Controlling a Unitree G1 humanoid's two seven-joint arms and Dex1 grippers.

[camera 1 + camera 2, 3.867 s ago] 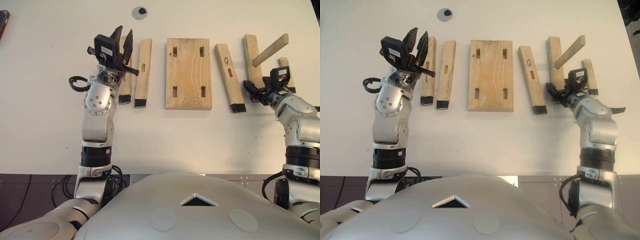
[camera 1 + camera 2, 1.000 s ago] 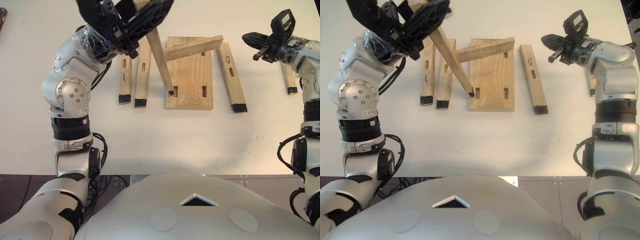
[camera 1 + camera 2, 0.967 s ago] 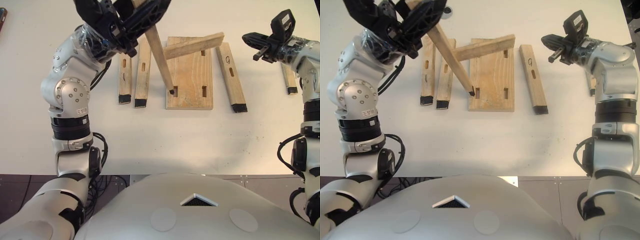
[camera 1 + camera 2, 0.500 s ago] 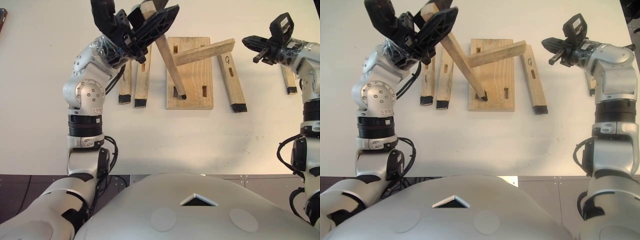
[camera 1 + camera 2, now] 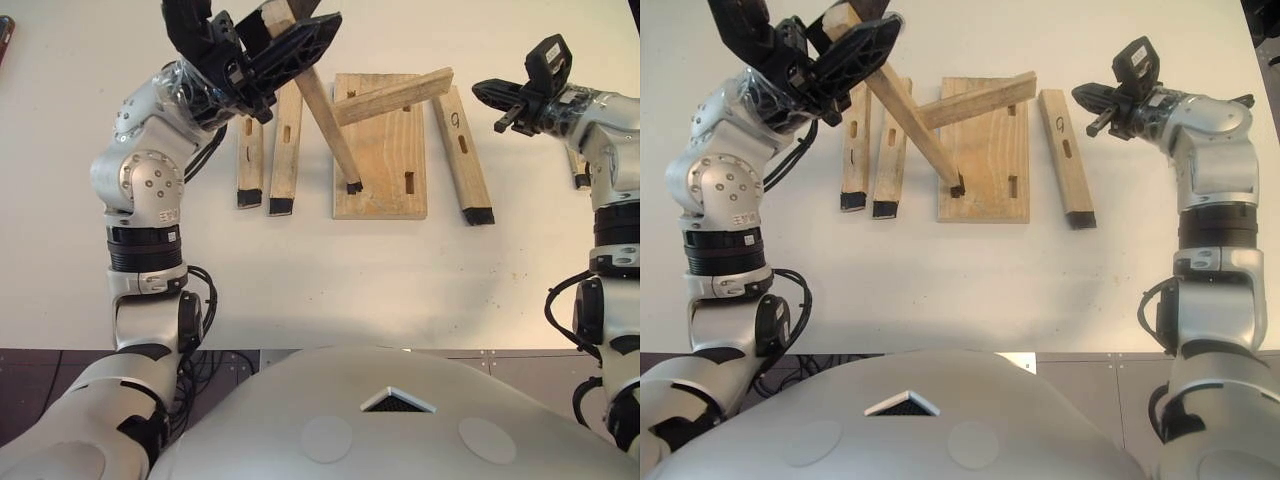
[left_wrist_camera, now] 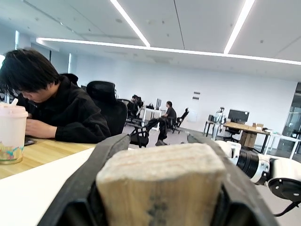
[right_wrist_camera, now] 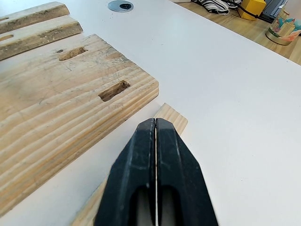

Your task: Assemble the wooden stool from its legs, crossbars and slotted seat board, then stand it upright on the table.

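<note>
Your left gripper [image 5: 283,35], upper left of the head view, is clamped on the top end of a leg [image 5: 325,112], with a crossbar [image 5: 400,93] jutting right from it. The leg's long axis slants down and right. Its dark-tipped end meets the lower-left slot [image 5: 353,186] of the seat board [image 5: 385,150], frame centre. You likely need to tip it upright there. The right gripper [image 7: 155,127], upper right, is pinched closed, empty and well apart.
</note>
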